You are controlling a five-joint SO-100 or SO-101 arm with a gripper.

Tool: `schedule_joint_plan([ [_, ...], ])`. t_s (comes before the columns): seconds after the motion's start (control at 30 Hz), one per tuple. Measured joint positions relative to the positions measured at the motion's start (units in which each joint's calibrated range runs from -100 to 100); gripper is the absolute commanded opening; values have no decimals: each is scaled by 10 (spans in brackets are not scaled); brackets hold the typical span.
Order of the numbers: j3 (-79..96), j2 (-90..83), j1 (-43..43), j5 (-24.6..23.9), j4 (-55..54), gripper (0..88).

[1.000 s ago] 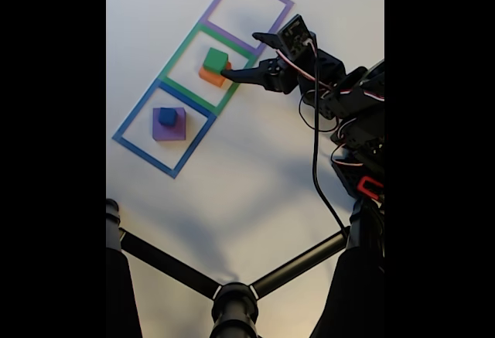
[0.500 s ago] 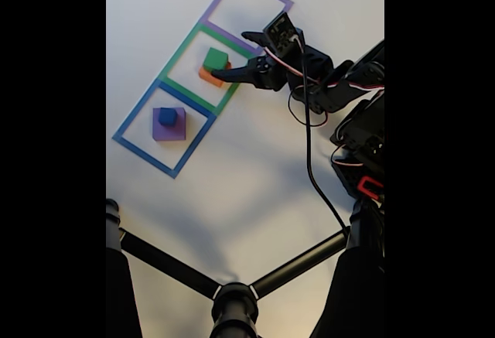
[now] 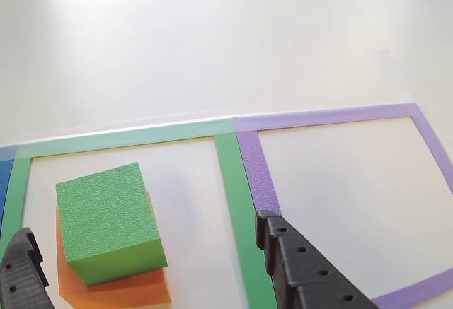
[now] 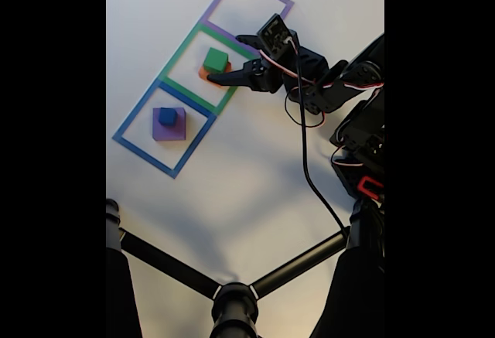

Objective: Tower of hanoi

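The hand (image 4: 226, 61) stands spread wide and grasping nothing, one black finger (image 3: 306, 270) rising from the bottom edge of the other view at about 5 o'clock and the tip of the second finger (image 3: 23, 266) at about 8 o'clock, with the green cube (image 3: 110, 221) between them and touching neither. In the fixed view the hand reaches in from 3 o'clock, its fingers on either side of the green cube (image 4: 216, 60) without contact that can be made out. The green cube sits on top of the orange block (image 3: 117, 286), turned slightly askew so that orange shows along its left and lower sides; this pair stands inside the green tape square (image 4: 207, 67). At 1 o'clock from it in the fixed view lies the purple tape square (image 4: 250, 11), sharing an edge with the green one. At 7 o'clock lies the blue tape square (image 4: 163, 128), and inside it the purple square slab (image 4: 173, 130) rests flat with the small blue cube (image 4: 167, 116) on top. All of this lies on a white tabletop (image 4: 247, 175). A black cable (image 4: 307, 160) hangs from the arm (image 4: 340, 87), and black tripod legs (image 4: 232, 288) cross the bottom of the fixed view.
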Motion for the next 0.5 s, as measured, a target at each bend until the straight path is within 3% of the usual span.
schedule_joint_plan([
  [0.5,-12,14,-13,0,0,285],
])
